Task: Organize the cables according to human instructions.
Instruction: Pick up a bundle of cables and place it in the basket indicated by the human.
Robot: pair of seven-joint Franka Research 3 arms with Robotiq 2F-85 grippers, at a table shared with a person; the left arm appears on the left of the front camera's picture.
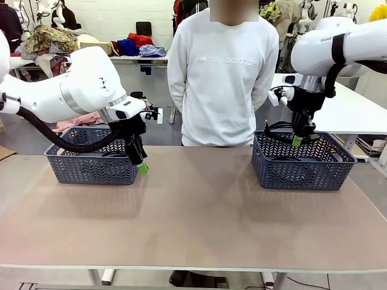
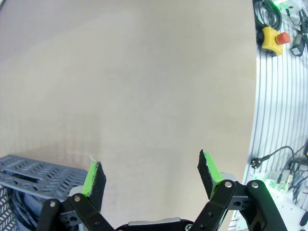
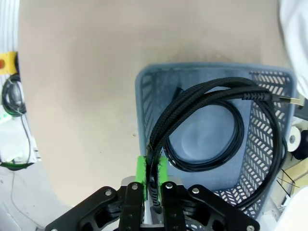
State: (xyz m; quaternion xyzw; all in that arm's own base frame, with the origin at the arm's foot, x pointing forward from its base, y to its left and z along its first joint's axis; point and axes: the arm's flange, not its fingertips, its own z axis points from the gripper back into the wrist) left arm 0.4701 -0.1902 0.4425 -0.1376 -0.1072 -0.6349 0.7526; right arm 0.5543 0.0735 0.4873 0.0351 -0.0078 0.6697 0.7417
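My right gripper (image 1: 297, 141) hangs over the right blue-grey basket (image 1: 302, 169), shut on a braided black cable. In the right wrist view the gripper (image 3: 152, 174) pinches the coil (image 3: 211, 96), which loops out over the basket (image 3: 144, 96); a gold-tipped plug (image 3: 288, 100) shows at its end. A thinner black cable (image 3: 237, 139) lies on the basket floor under it. My left gripper (image 1: 141, 164) stands open at the right front corner of the left basket (image 1: 78, 172). Its fingers (image 2: 94, 179) are spread over bare table with nothing between them. A dark cable (image 2: 17, 211) lies inside that basket.
A person in a white sweatshirt (image 1: 222, 72) stands at the table's far edge between the baskets, arms down. The tan tabletop (image 1: 199, 211) stretches between the two baskets. A yellow box with a red button (image 2: 273, 37) and loose wires lie off the table's edge.
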